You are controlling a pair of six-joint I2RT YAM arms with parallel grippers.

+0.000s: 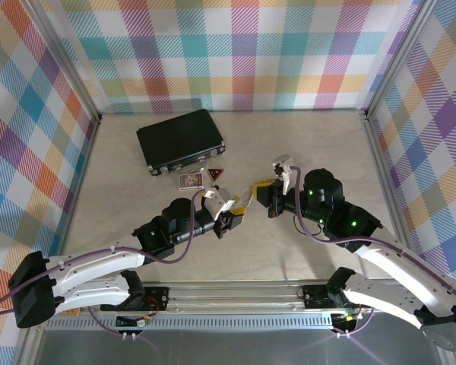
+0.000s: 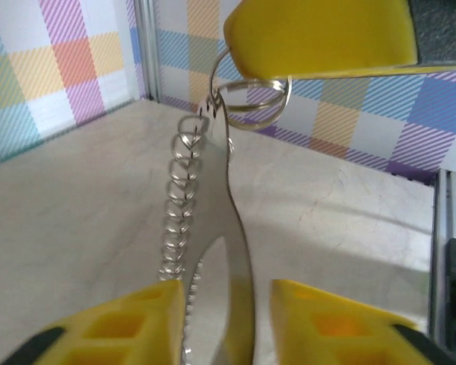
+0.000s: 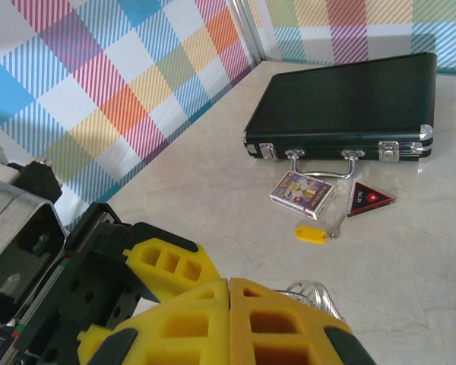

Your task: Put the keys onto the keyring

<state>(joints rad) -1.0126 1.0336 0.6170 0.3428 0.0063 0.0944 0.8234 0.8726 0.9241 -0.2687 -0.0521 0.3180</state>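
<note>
left arm (image 1: 99,266) and right arm (image 1: 399,270): white curved shell links, black cylindrical joint housings with small green lights, purple cables looping alongside. left gripper (image 2: 228,296) and right gripper (image 3: 228,285): blocky yellow plastic fingers with recessed square pockets, on black bodies.

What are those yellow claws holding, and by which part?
Right gripper pinches the keyring by its top ring. Left gripper straddles its lower loop; grip unclear.
</note>
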